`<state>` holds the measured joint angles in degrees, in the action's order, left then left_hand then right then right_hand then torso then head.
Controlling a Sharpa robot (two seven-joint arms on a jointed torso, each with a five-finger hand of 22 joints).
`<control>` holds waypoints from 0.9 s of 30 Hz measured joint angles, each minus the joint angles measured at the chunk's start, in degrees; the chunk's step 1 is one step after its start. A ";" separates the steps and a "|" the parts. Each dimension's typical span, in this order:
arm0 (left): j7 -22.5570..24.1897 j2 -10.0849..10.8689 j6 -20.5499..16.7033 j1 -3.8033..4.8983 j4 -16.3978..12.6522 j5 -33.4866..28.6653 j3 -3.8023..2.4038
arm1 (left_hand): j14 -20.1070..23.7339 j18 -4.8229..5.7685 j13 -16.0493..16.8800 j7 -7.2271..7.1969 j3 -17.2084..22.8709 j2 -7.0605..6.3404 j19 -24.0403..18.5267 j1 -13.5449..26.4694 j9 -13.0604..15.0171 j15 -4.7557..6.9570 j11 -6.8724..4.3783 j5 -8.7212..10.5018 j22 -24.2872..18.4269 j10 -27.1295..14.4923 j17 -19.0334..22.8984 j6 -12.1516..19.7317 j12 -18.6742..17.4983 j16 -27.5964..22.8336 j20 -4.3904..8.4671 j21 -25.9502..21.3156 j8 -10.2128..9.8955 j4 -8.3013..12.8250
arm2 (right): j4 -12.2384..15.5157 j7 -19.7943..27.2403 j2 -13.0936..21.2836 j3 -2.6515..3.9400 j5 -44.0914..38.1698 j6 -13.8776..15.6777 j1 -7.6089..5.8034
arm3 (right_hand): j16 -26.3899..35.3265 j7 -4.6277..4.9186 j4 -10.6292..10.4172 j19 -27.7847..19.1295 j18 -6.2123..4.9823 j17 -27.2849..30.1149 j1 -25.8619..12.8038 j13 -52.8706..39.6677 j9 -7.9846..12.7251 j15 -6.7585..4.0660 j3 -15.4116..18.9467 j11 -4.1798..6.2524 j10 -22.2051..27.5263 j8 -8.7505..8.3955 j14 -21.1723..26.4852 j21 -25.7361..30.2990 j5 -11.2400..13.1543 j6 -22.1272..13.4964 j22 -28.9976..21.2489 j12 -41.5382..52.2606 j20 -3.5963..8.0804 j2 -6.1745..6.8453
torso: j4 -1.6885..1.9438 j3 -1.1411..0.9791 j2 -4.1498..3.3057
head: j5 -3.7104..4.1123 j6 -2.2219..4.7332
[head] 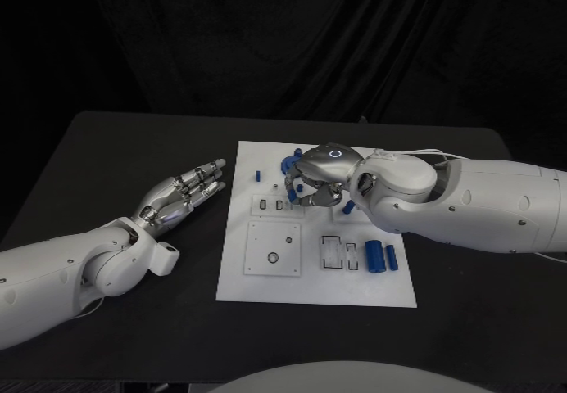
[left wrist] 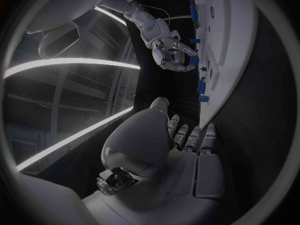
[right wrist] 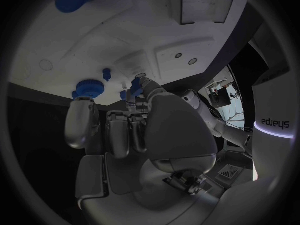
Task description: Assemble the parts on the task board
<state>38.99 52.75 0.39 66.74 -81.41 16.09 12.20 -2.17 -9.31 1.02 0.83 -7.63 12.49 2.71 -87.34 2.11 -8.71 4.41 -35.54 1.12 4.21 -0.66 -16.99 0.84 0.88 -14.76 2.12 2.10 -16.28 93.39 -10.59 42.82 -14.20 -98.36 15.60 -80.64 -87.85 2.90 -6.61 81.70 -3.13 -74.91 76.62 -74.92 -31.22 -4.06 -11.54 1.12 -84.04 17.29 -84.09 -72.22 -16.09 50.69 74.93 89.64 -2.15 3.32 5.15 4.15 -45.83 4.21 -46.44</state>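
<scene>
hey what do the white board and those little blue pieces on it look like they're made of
Task board: likely matte white plastic; flat, even, no glare. Blue cylinder near its right edge: probably moulded plastic, uniform colour with a faint sheen. Neither is certain from looks alone.

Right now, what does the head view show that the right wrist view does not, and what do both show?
Head view alone: the left robot hand held open above the black table, off the task board, and the blue cylinder near the board's right edge. Both: the right robot hand's fingertips beside a small blue part, the right robot hand over the white task board, and a blue gear-like part.
</scene>
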 measured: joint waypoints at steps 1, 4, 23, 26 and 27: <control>0.00 -0.02 0.02 0.00 0.04 0.00 0.00 | 0.00 0.00 0.00 0.00 0.00 0.00 0.00 0.00 0.00 0.00 0.00 0.00 0.00 0.00 0.00 0.00 0.00 0.00 0.00 0.00 0.00 0.00 | -0.14 -0.36 -0.16 0.01 -0.24 -0.26 0.10 | 0.00 0.04 0.08 0.00 0.00 0.00 0.00 0.00 -0.06 0.00 0.08 0.00 0.00 0.00 0.00 0.12 0.00 -0.04 0.00 0.00 0.00 0.00 | 0.00 -0.01 0.01 | 0.00 -0.04; 0.00 -0.11 0.07 0.00 0.15 0.00 0.00 | 0.00 0.01 0.00 0.00 0.00 0.00 0.00 0.00 0.00 0.00 0.22 0.20 0.00 -0.22 0.00 0.00 0.00 0.00 0.00 0.00 0.00 0.00 | -0.39 -1.40 -0.44 0.02 -0.91 -1.00 0.32 | 0.23 0.05 0.08 0.00 0.00 0.00 -0.01 0.00 -0.25 0.00 0.08 0.00 0.00 -0.06 0.00 0.17 0.00 -0.05 0.00 0.00 0.00 0.01 | -0.03 -0.05 0.00 | -0.10 -0.16; 0.02 -0.40 0.32 -0.01 0.41 0.00 0.00 | 0.00 0.00 0.00 0.00 0.00 0.00 0.00 0.00 0.00 0.00 0.21 0.19 0.00 -0.22 0.00 0.00 0.00 0.00 0.00 0.00 0.00 0.00 | -0.74 -4.08 -0.70 0.03 -2.55 -3.11 0.60 | 0.23 0.17 0.31 -0.21 -0.01 0.00 -0.02 0.01 -0.03 0.00 -0.15 0.00 0.00 -0.34 0.00 0.43 0.00 -0.15 -0.01 0.00 0.20 0.02 | -0.09 -0.13 -0.01 | -0.05 -0.46; 0.02 -0.41 0.34 -0.01 0.43 0.00 0.00 | 0.00 0.00 0.00 0.00 0.00 0.00 0.00 0.00 0.00 0.00 0.21 0.19 0.00 -0.22 0.00 0.00 0.00 0.00 0.00 0.00 0.00 0.00 | -0.78 -4.13 -0.72 0.04 -2.60 -3.27 0.64 | 0.23 0.37 0.31 -0.21 -0.01 0.00 -0.02 0.01 -0.04 0.00 -0.15 0.00 0.00 -0.31 0.00 0.43 0.00 0.02 -0.01 0.00 0.20 0.02 | -0.12 -0.12 0.01 | -0.08 -0.46; 0.02 -0.42 0.35 -0.01 0.45 0.00 0.00 | 0.00 0.00 0.00 0.09 0.00 0.00 0.00 0.00 0.00 0.00 0.22 0.19 0.00 -0.22 0.00 0.09 0.00 0.00 0.00 0.00 0.00 0.00 | -0.78 -4.13 -0.73 0.05 -2.61 -3.31 0.65 | 0.23 0.45 0.31 -0.25 0.00 0.00 -0.02 0.01 -0.05 0.00 -0.15 0.00 0.00 -0.23 0.00 0.57 0.00 -0.05 -0.01 0.00 0.16 0.02 | -0.12 -0.12 0.02 | -0.08 -0.46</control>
<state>39.01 52.33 0.73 66.73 -80.96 16.09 12.20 -2.17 -9.31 1.02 0.92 -7.64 12.49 2.71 -87.34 2.11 -8.71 4.62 -35.36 1.12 3.99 -0.66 -16.90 0.84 0.88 -14.76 2.12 2.10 -16.27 92.61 -14.72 42.09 -14.15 -100.97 12.29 -79.99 -87.62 3.34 -6.30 81.45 -3.13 -74.91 76.60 -74.91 -31.27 -4.06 -11.70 1.12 -84.04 17.06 -84.09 -71.66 -16.09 50.64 74.91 89.64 -1.98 3.34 5.03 4.04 -45.82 4.13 -46.90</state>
